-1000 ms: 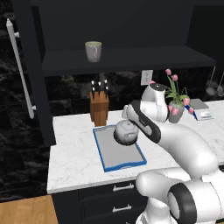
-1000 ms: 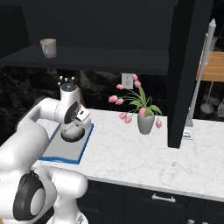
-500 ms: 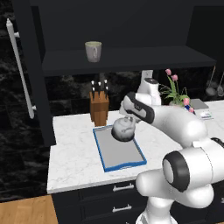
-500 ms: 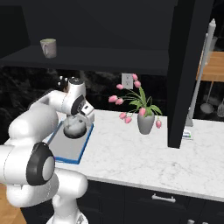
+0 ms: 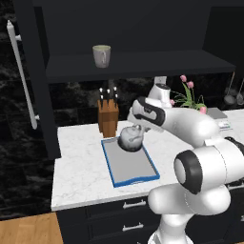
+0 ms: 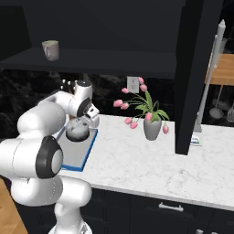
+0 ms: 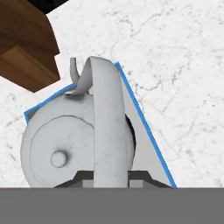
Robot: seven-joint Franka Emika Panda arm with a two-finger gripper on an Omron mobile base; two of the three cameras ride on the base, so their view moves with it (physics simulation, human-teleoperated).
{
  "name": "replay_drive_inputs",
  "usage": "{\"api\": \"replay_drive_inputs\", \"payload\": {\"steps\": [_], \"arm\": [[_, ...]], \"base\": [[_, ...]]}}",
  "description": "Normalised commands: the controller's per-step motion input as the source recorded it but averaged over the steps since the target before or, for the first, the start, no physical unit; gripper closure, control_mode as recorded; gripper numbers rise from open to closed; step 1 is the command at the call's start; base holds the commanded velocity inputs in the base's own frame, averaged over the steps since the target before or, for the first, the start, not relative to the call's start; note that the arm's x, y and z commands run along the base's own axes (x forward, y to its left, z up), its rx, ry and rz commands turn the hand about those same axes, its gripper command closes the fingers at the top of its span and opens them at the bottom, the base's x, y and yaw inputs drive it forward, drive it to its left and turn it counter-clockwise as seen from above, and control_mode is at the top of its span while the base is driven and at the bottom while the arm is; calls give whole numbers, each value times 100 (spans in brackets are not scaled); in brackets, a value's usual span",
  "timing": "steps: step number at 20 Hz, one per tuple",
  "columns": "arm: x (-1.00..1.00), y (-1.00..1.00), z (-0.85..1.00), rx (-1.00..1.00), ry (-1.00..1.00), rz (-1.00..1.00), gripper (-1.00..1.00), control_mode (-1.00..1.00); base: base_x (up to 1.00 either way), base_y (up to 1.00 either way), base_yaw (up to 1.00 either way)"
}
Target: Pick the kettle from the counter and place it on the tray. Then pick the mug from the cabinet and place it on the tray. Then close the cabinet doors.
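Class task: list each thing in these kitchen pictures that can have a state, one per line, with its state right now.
kettle: upright over the tray's far end, handle in the tool.
tool: shut on the kettle's handle.
tray: flat on the counter.
mug: upright on the cabinet shelf.
cabinet door: open.

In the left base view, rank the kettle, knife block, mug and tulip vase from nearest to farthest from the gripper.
1. The kettle, held by its top handle in the gripper, over the tray's far end.
2. The knife block, just behind and left on the counter.
3. The tulip vase to the right and the mug up on the cabinet shelf: too close to call.
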Motion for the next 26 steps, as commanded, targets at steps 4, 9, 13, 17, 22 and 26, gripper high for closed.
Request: {"api": "replay_drive_inputs", "payload": {"steps": [4,9,13,17,22,26], "arm": [[17,12,-1,2,0,0,100,-100],[8,8,-6,1,0,0,100,-100],[-29,2,-5,0,0,0,100,-100],[-40,0,-3,0,0,0,100,-100],[3,3,-12,0,0,0,100,-100],[20,9,-19,0,0,0,100,-100]], "base": [[0,0,0],[0,0,0],[0,0,0],[0,0,0],[0,0,0],[0,0,0]]}}
